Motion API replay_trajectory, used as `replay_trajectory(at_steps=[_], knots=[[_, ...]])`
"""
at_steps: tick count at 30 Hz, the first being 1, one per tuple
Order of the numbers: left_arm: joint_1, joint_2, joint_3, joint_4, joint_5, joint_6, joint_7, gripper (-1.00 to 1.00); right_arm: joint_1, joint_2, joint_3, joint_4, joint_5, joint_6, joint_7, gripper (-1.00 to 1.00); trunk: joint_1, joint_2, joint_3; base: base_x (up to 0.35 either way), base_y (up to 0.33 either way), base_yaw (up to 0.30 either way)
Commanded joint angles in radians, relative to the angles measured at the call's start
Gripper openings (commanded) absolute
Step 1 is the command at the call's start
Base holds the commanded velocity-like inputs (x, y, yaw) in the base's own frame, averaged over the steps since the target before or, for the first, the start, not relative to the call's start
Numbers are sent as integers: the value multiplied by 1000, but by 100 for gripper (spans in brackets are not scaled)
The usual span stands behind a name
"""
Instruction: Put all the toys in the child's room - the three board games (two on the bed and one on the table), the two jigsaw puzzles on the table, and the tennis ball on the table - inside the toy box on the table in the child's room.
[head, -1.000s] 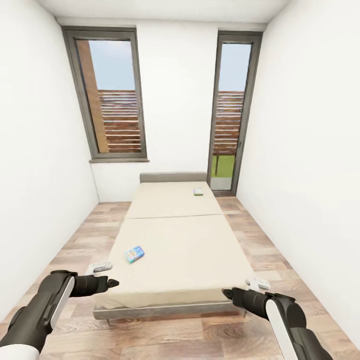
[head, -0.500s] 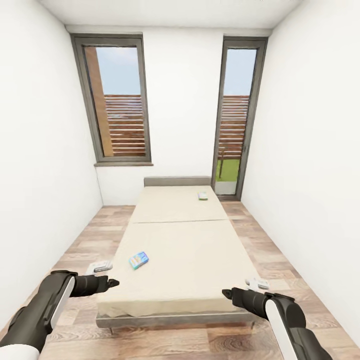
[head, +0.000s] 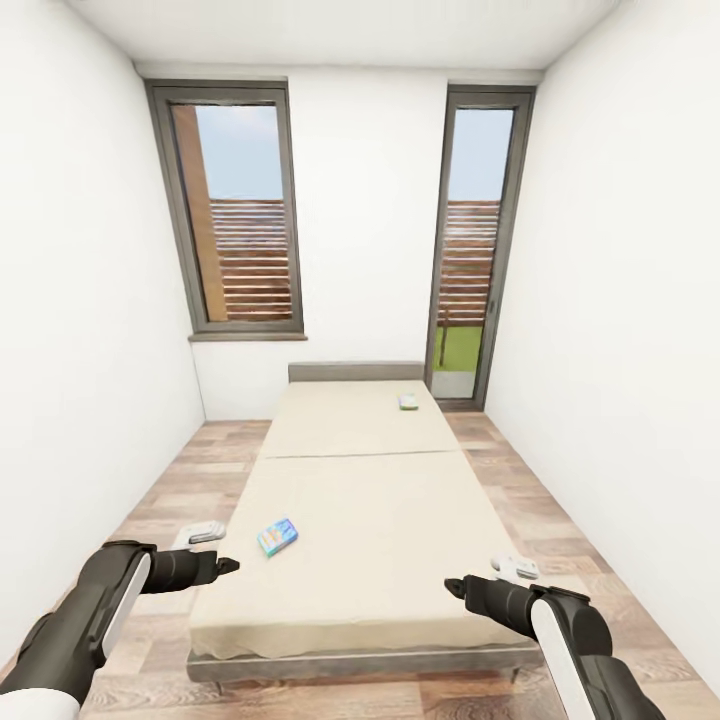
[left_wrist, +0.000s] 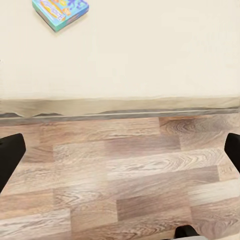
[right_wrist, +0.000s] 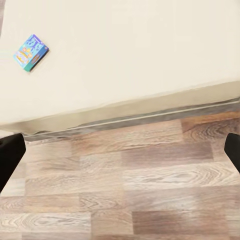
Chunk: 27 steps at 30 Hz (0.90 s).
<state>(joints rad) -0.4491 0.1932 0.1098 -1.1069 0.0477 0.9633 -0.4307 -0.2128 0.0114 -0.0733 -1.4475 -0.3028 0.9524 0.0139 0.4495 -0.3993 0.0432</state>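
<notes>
The robot stands at the foot of the bed (head: 365, 500) in the child's room, both arms held low and forward over the wood floor (head: 150, 500), its whole view having slid and moved in a little closer over the last second, so that more of the mattress's near edge and frame now shows: a shift of the camera with the base, while the games lie where they were on the mattress. The smaller blue board game (head: 277, 537) rests flat near the bed's foot on the robot's left side, and is seen too from the left wrist (left_wrist: 61, 11) and the right wrist (right_wrist: 31, 52); the white-blue board game (head: 408, 402) lies well apart from it, up by the grey headboard (head: 355, 371). The left gripper (head: 228, 566) and right gripper (head: 452, 586) are spread wide and hold nothing, their dark fingertips (left_wrist: 10, 157) at the edges of the wrist views with only floor between. Judged from this, no pick has begun; the blue game looks the likelier first reach
</notes>
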Motion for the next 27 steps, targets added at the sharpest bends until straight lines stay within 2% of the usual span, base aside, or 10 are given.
replay_trajectory(at_steps=[1, 15, 27], knots=[[0, 0, 1, 0, 5, 6, 0, 100, 0, 1, -2, -1, -1, 5, 1, 100, 0, -1, 1, 9, 0, 0], [0, 0, 1, 0, 5, 6, 0, 100, 0, 2, -3, -1, 0, 5, -1, 100, 0, -1, 10, 134, 78, 0], [0, -1, 1, 0, 5, 6, 1, 100, 0, 2, -2, -1, -1, 5, -1, 100, 0, -1, 10, 216, 92, 0]])
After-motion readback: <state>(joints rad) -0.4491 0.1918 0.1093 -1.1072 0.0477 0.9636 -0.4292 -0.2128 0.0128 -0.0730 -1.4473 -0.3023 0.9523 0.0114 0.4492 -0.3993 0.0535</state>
